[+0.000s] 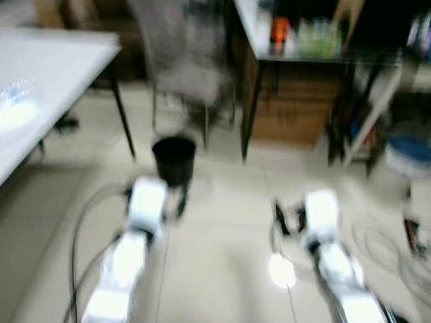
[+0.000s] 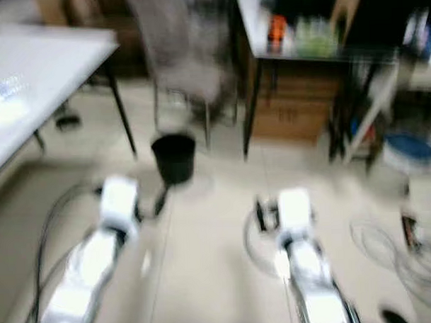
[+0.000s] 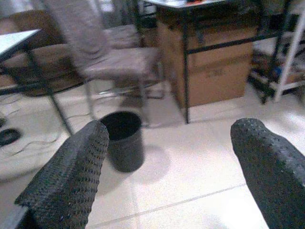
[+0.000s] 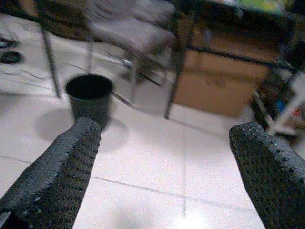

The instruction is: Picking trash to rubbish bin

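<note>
A small black rubbish bin (image 1: pixel 174 159) stands on the pale tiled floor in front of a chair, just ahead of my left arm. The head views are blurred. My left gripper (image 3: pixel 169 157) is held well above the floor, open, with nothing between its fingers (image 3: pixel 71 181); the bin (image 3: pixel 123 140) lies a short way beyond it. My right gripper (image 4: pixel 164 162) is also open and empty, and the bin (image 4: pixel 90 98) stands ahead of it, off to the left-hand side. No piece of trash can be made out on the floor.
A white table (image 1: pixel 42 75) stands at the left with a blurry pale thing on it. A grey chair (image 1: pixel 183 56) is behind the bin. A dark desk with a cardboard box (image 1: pixel 292 116) under it is right of that. Cables (image 1: pixel 410 254) and a blue-lidded bucket (image 1: pixel 412 154) crowd the right.
</note>
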You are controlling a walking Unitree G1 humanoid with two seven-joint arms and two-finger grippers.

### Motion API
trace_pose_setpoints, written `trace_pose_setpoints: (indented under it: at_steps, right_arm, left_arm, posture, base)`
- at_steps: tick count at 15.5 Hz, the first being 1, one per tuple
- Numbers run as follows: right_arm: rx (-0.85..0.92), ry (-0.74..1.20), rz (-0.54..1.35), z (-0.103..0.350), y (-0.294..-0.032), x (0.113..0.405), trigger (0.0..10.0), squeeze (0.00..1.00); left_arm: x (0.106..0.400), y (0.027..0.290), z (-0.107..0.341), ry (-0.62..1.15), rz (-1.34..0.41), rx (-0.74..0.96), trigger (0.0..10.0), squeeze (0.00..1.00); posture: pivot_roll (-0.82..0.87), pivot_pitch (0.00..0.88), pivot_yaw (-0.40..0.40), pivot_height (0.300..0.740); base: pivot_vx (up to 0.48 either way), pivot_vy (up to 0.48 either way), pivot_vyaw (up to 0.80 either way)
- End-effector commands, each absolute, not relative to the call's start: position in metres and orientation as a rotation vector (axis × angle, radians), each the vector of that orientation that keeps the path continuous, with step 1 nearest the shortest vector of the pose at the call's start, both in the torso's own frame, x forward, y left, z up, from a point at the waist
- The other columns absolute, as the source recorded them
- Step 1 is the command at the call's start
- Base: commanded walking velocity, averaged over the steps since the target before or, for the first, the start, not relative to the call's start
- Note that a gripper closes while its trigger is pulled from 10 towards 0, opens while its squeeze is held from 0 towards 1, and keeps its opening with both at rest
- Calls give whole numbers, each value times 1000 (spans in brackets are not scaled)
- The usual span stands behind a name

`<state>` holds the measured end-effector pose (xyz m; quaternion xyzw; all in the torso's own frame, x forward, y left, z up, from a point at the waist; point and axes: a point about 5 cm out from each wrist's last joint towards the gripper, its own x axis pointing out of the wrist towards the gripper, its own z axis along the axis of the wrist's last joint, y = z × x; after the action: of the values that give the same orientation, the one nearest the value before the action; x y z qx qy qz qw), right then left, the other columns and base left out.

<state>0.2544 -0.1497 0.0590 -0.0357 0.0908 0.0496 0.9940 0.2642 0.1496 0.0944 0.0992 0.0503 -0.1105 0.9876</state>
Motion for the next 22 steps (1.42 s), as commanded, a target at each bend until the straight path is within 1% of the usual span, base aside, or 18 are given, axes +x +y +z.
trace_pose_setpoints:
  at_steps: [1,5,6,10,14,22]
  right_arm:
    - [-82,160,96,65,-152,258,10000,0]
    - [-84,155,94,66,-153,259,10000,0]
    - [-95,153,98,67,-153,260,10000,0]
    - [-79,132,107,71,-152,263,10000,0]
    - [-21,133,114,75,-151,263,10000,0]
    - [-43,93,118,85,-153,264,10000,0]
  left_arm:
    - [264,147,96,94,-219,197,10000,0]
    - [265,148,97,86,-213,203,10000,0]
    - [265,148,99,78,-209,203,10000,0]
    - [268,148,104,56,-203,222,10000,0]
    - [268,147,111,29,-210,240,10000,0]
    - [270,149,118,7,-202,230,10000,0]
  posture:
    - [-124,0,-24,740]
    - [-121,0,-25,740]
    - [-121,0,-25,740]
    - [-116,0,-24,740]
    - [-113,0,-20,740]
    - [-112,0,-20,740]
  base:
    - [-285,0,800]
    - [-286,0,800]
    - [0,0,800]
    - [0,0,0]
    - [0,0,0]
    - [0,0,0]
